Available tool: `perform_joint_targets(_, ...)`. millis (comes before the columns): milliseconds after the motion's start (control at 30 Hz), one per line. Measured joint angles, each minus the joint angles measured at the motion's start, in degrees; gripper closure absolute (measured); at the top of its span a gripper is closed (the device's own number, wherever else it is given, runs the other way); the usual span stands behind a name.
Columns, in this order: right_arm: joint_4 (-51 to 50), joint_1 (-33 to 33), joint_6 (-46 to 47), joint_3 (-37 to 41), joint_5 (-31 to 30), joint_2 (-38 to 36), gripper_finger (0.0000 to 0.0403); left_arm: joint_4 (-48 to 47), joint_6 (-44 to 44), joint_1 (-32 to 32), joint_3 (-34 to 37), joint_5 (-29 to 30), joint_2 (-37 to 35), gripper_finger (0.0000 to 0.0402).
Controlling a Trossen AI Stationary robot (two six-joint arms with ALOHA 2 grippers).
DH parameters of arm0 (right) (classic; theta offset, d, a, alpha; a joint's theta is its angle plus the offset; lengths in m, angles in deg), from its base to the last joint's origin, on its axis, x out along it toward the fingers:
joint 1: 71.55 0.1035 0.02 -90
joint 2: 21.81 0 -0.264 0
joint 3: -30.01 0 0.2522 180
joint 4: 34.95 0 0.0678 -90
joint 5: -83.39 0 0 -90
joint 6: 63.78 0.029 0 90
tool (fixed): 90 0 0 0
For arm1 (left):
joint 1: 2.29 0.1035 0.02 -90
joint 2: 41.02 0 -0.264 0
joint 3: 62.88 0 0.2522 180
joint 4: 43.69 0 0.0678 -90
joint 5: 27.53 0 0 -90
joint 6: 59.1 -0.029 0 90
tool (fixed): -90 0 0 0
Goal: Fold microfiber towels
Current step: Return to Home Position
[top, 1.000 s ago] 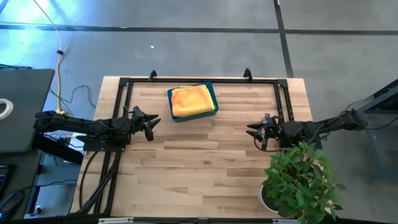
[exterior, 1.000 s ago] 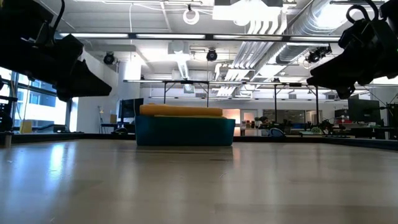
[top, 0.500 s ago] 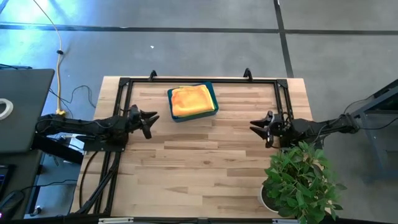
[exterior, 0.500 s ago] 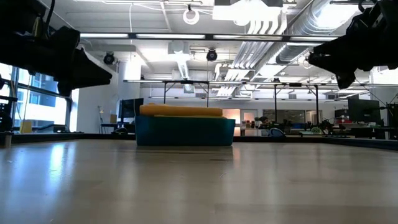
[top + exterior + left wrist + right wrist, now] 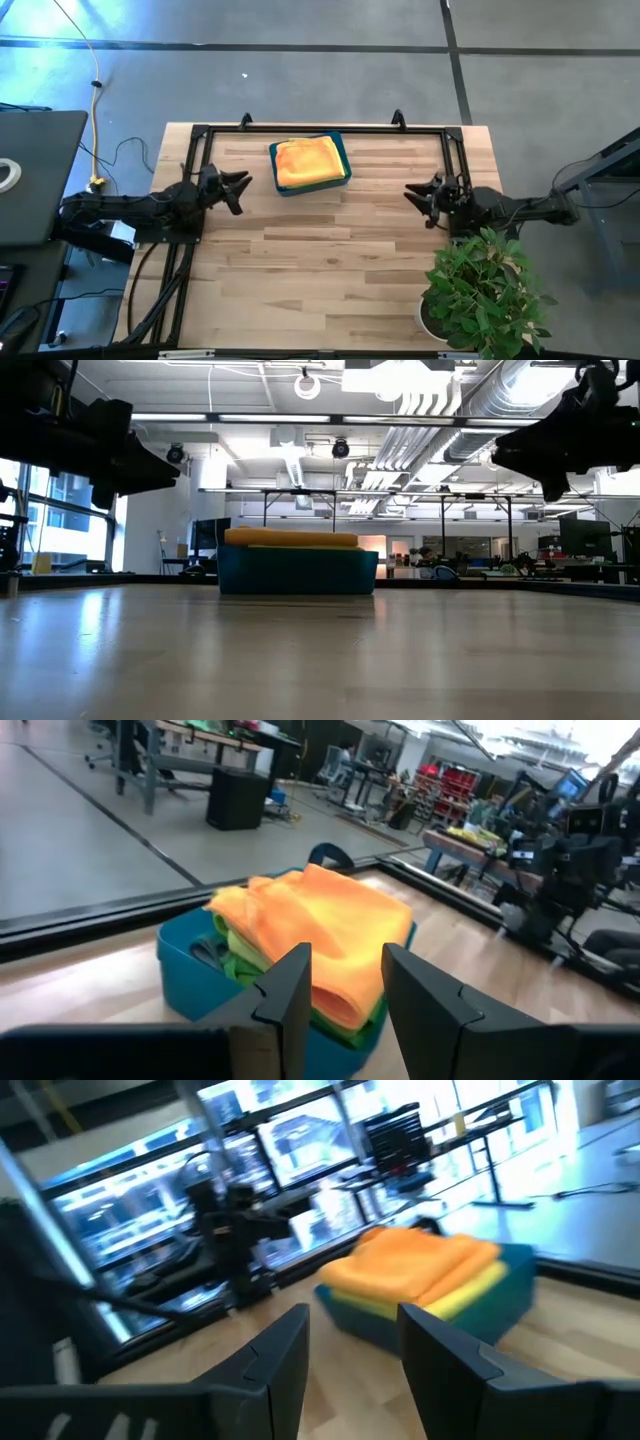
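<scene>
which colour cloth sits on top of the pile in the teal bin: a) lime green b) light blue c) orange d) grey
C: the orange towel lies on top of the pile in the teal bin, with a yellow towel and a green towel showing beneath it in the wrist views.
</scene>
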Motion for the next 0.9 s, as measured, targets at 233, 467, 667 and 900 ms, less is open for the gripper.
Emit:
perform_joint_targets(233, -0.01, -8.44, 0.0, 0.0, 0.06, 0.0, 0.0256, 0.01, 0.0, 2.58, 0.0, 0.0, -0.77, 0.0289)
perform_joint_targets(467, 0.0, -16.25, 0.01, 0.0, 0.08, 0.02, 0.0256, 0.02, 0.0, 5.01, 0.0, 0.0, -0.77, 0.0289)
perform_joint_targets(667, -0.02, -18.33, 0.0, 0.0, 0.1, 0.09, 0.0256, 0.03, 0.0, 5.74, 0.0, 0.0, -0.77, 0.0289)
perform_joint_targets(900, -0.02, -18.27, 0.0, 0.0, 0.27, 0.13, 0.0256, 0.03, 0.0, 5.74, 0.0, 0.0, -0.75, 0.0289)
